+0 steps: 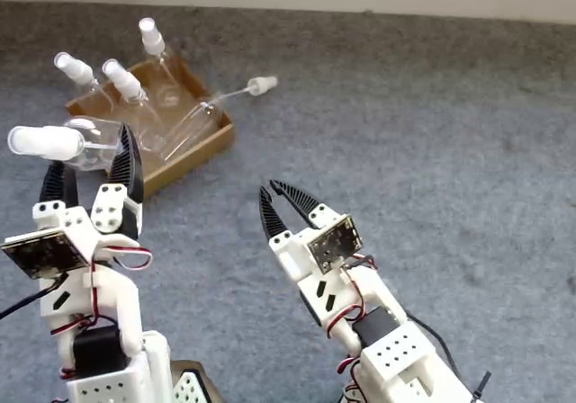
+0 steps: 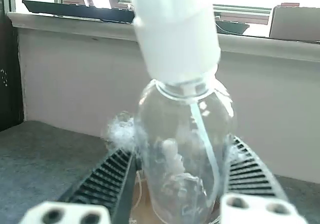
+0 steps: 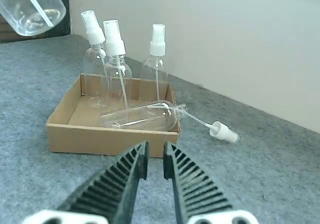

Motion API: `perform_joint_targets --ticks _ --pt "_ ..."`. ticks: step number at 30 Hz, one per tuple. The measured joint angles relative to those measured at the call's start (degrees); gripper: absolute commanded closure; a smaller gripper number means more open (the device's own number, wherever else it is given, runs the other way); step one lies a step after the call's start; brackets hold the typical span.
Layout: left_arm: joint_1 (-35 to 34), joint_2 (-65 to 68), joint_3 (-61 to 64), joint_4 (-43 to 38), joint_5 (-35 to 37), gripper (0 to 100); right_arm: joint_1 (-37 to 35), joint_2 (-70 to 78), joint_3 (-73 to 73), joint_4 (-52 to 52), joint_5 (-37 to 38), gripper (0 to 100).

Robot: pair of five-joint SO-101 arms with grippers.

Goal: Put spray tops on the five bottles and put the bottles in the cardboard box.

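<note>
The left tool (image 1: pixel 90 156) grasps a bottle (image 1: pixel 85 144) with its long axis roughly upright over the cardboard box (image 1: pixel 193 165), white top pointing left in the high view. The right tool (image 1: pixel 281 194) is slightly released and holds nothing.

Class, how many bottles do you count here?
5 bottles: three stand in the box, one lies in it with its top loose, one is in the left gripper. None look hidden.

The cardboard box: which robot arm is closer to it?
Left. The left gripper, holding a bottle, hangs at the box's near edge; the right gripper sits over the carpet, apart from it.
</note>
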Motion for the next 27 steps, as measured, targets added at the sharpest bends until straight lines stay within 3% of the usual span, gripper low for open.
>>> perform_joint_targets --ticks 5,16,27 --pt "0.00 1.49 -5.45 2.90 -1.93 88 0.00 0.00 0.00 1.85 0.00 95.0" --pt "-0.09 32.79 -16.53 2.90 -5.01 88 0.00 0.00 0.00 1.93 0.00 95.0" --pt "-1.85 48.26 -13.36 -13.01 -5.10 88 0.00 0.00 0.00 1.93 0.00 95.0"
